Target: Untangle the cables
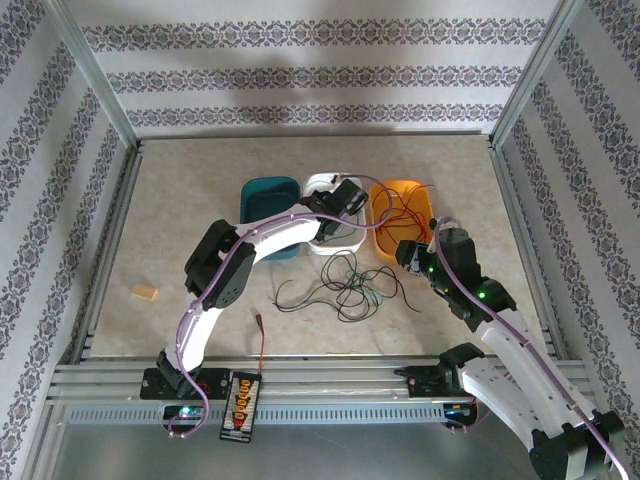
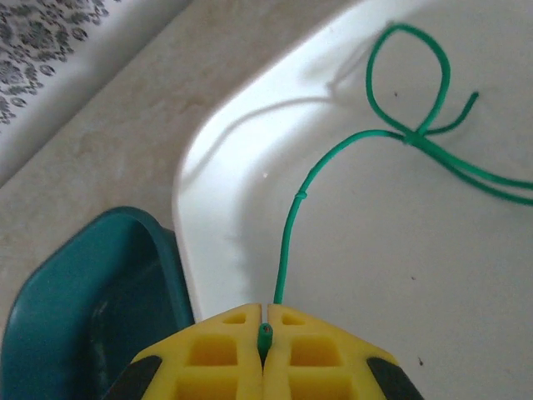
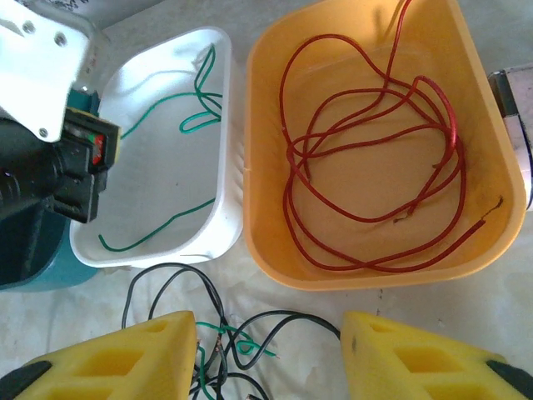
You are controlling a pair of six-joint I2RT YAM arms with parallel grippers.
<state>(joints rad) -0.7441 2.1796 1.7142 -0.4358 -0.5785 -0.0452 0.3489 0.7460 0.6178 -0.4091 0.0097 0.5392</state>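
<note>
Left gripper (image 2: 265,315), clamped on green cable (image 2: 288,242) end, over white bin (image 2: 375,275); cable trails ahead into it. Right gripper (image 3: 266,333), half-open, empty, by near end of orange bin.

Tan block (image 1: 147,292), orange-plugged black board (image 1: 240,405)

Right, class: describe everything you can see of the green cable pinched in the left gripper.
The green cable is a thin, smooth wire that looks plastic-coated. One end is pinched in the shut yellow left gripper. From there it curves away over the white bin and crosses itself in a small loop at what looks like a knot. Two strands then run off to the right inside the bin.
</note>
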